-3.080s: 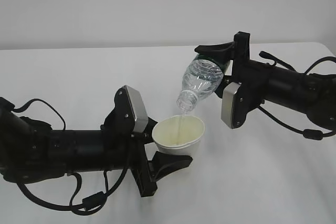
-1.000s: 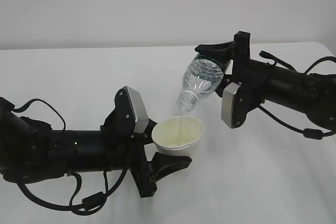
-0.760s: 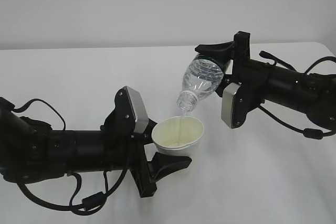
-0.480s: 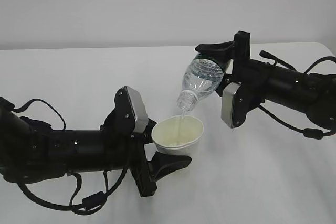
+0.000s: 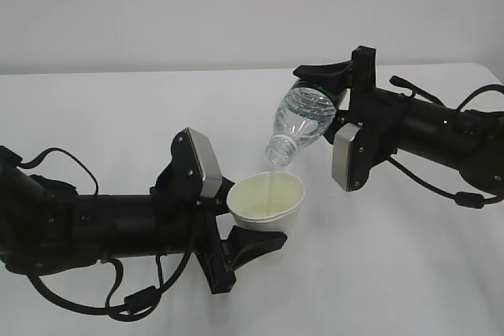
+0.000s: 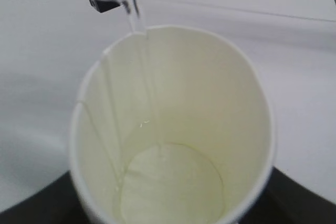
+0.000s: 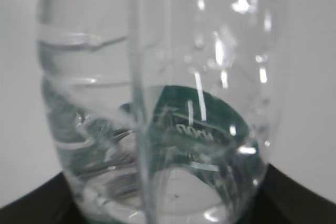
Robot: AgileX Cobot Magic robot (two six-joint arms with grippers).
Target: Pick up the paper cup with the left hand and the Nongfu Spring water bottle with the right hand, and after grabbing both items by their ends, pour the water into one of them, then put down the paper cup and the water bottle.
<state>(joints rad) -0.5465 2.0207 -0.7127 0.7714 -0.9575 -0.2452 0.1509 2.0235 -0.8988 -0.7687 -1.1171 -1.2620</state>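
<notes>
Pouring from outside: my right hand clamps the small clear ribbed plastic bottle by its base, neck tipped down over the small white paper cup, gripped in my left hand above the white desk. Left wrist: thin clear water streams into the cup. Right wrist: bottle fills the view, jaws closed around it.

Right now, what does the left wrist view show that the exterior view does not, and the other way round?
Only the left wrist view shows the bottom of the paper cup, with water running down its inner wall. Only the exterior view shows both arms: the left hand gripping the cup and the right hand holding the tilted Nongfu Spring water bottle. Both show the stream falling from the bottle's neck into the cup.
</notes>
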